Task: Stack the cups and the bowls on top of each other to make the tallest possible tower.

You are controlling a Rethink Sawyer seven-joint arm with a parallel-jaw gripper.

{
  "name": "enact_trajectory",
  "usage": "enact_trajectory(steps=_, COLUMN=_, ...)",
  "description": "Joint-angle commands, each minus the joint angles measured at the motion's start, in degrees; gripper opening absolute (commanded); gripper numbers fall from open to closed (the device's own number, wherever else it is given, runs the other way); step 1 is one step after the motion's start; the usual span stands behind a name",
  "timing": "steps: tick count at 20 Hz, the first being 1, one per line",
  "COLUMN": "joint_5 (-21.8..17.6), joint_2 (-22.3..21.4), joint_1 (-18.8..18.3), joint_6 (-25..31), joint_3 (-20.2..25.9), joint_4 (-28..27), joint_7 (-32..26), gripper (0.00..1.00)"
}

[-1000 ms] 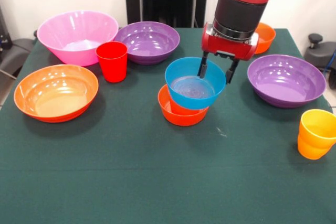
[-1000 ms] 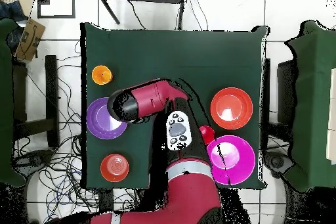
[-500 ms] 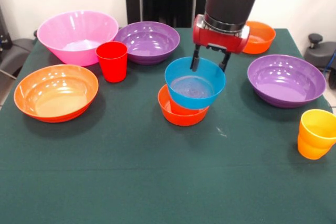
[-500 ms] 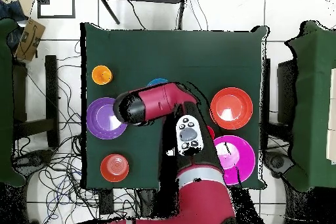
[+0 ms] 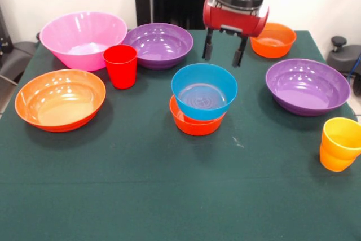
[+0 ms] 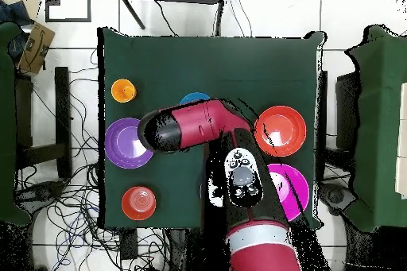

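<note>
The end effector (image 5: 223, 55) is seen raised above the green surface (image 5: 169, 196) with its two dark fingers (image 5: 207, 51) spread apart and nothing gripped between them; it hangs clear of the blue bowl (image 5: 204, 91), toward that bowl's 12 o'clock in the front view. The blue bowl is seated, slightly tilted, on a small orange bowl (image 5: 194, 122) near the middle of the surface, and these two form the only pile visible. At the pile's 9 o'clock the red cup (image 5: 120, 66) is stood upright, with the large orange bowl (image 5: 60, 99) beyond it near the left edge. The large pink bowl (image 5: 83, 39) is placed at about 10 o'clock, and a wide purple bowl (image 5: 158, 45) lies just beside it at about 11 o'clock, behind the red cup. A second small orange bowl (image 5: 273, 39) is found at about 1 o'clock, partly behind the end effector's red housing, and a second wide purple bowl (image 5: 307, 86) is set at 3 o'clock. Toward 4 o'clock, at the right edge, a yellow-orange cup (image 5: 340, 143) is seen, seemingly nested in another cup of like colour. In the overhead view the red arm (image 6: 195, 123) is stretched across the middle of the surface, so only a sliver of the blue bowl shows beside it
</note>
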Motion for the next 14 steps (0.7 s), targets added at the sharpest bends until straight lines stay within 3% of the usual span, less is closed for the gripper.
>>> enact_trajectory(steps=1, joint_5=0.5, joint_2=-3.3, joint_1=-0.9, joint_6=7.9, joint_3=7.8, joint_4=2.7, joint_7=-13.9, gripper=1.0)
enact_trajectory(steps=8, joint_5=-1.1, joint_2=-1.4, joint_1=-0.4, joint_6=7.8, joint_3=8.3, joint_4=2.1, joint_7=-12.4, gripper=1.0)
enact_trajectory(steps=14, joint_5=0.3, joint_2=-3.0, joint_1=-1.2, joint_6=9.6, joint_3=10.1, joint_4=2.6, joint_7=-12.3, gripper=1.0)
